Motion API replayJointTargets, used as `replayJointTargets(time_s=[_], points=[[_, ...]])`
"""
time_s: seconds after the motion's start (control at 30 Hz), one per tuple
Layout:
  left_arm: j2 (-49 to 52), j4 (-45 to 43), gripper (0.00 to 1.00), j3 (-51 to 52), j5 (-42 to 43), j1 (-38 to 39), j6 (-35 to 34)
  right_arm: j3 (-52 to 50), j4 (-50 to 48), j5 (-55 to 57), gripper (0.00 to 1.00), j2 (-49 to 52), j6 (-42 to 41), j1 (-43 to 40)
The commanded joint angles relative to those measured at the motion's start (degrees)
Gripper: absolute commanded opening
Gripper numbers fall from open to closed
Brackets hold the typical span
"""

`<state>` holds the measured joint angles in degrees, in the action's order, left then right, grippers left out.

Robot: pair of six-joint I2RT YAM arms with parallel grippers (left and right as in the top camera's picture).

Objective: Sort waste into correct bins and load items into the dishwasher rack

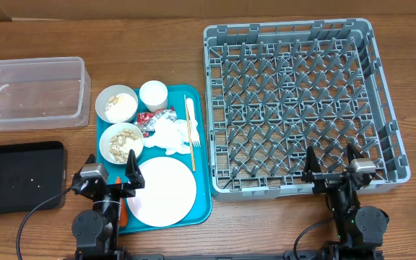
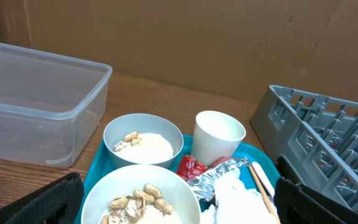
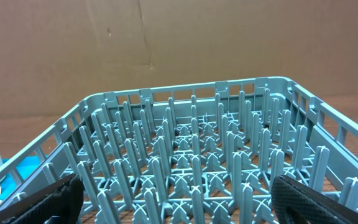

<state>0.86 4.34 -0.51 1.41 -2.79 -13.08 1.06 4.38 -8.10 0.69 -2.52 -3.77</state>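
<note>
On the teal tray (image 1: pixel 203 201) sit two bowls of nut and rice scraps (image 1: pixel 116 105) (image 1: pixel 121 142), a white cup (image 1: pixel 153 94), a red-and-silver wrapper (image 1: pixel 154 119), a crumpled napkin (image 1: pixel 170 135), a wooden stick (image 1: pixel 188 115), a white fork (image 1: pixel 193 136) and a pale plate (image 1: pixel 161 191). An orange carrot (image 1: pixel 123 211) peeks out beside the plate. My left gripper (image 1: pixel 110 165) (image 2: pixel 185 208) hangs open over the tray's near edge, facing the nearer bowl (image 2: pixel 140 199). My right gripper (image 1: pixel 331 157) (image 3: pixel 179 199) is open and empty at the near wall of the grey dishwasher rack (image 1: pixel 287 29) (image 3: pixel 191 93).
A clear plastic tub (image 1: pixel 31 92) (image 2: pixel 36 99) stands at the far left, and a shallow black tray (image 1: pixel 19 177) lies in front of it. Cardboard walls close off the back. Black cables loop from both grippers back beside their arms.
</note>
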Motion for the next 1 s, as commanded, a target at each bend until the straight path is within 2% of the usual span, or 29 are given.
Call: replayJointTargets(time_s=[0.0,0.3,0.47,0.57,0.63,0.73,0.83,0.9,0.97], points=[[-0.61,0.11,1.00,0.24,-0.35,-0.35,1.31,-0.59,-0.22,0.50,1.00,-0.52,0.44,-0.44],[-0.61,-1.46,1.00,0.22,0.61,-0.35,0.13,-0.59,-0.22,0.50,1.00,-0.52,0.44,-0.44],[-0.61,-1.90,1.00,0.22,23.02,-0.09,-18.36,-0.59,-0.22,0.50,1.00,-0.52,0.44,-0.44],[-0.61,-1.99,1.00,0.22,26.49,-0.09,-24.44,-0.59,-0.22,0.50,1.00,-0.52,0.42,-0.44],[-0.61,-2.82,1.00,0.22,27.98,-0.11,-25.51,-0.59,-0.22,0.50,1.00,-0.52,0.44,-0.44],[-0.61,-10.97,1.00,0.17,34.95,-0.11,-24.98,-0.59,-0.22,0.50,1.00,-0.52,0.44,-0.44],[-0.61,-15.80,1.00,-1.57,38.14,-0.11,-24.20,-0.59,-0.22,0.50,1.00,-0.52,0.44,-0.44],[-0.59,-14.29,1.00,-4.70,38.16,-0.11,-22.36,-0.59,-0.22,0.50,1.00,-0.52,0.44,-0.44],[-0.24,-8.92,1.00,-9.84,38.21,-0.11,-17.84,-0.59,-0.22,0.50,1.00,-0.52,0.44,-0.44]])
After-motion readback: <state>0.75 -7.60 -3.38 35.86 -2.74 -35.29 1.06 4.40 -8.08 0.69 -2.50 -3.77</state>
